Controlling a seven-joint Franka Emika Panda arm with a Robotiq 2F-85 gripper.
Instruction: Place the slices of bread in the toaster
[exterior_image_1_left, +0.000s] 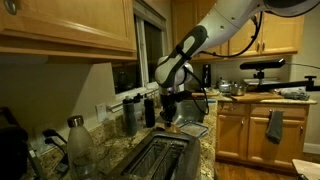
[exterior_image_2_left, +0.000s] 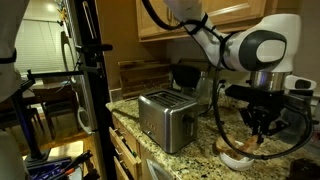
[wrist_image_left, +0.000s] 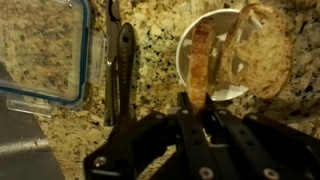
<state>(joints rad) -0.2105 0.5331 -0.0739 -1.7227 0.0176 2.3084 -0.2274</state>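
In the wrist view my gripper is shut on a thin tan slice of bread, seen edge-on and standing upright over a white bowl. A second golden-brown slice leans on the bowl's right side. In both exterior views the gripper hangs low over the bowl on the granite counter. The shiny silver toaster with two long dark slots stands apart from the gripper, its slots empty.
A clear plastic container with a blue rim, a knife and a dark-handled utensil lie on the counter beside the bowl. Dark shakers and a glass bottle stand by the wall. Wooden cabinets hang above.
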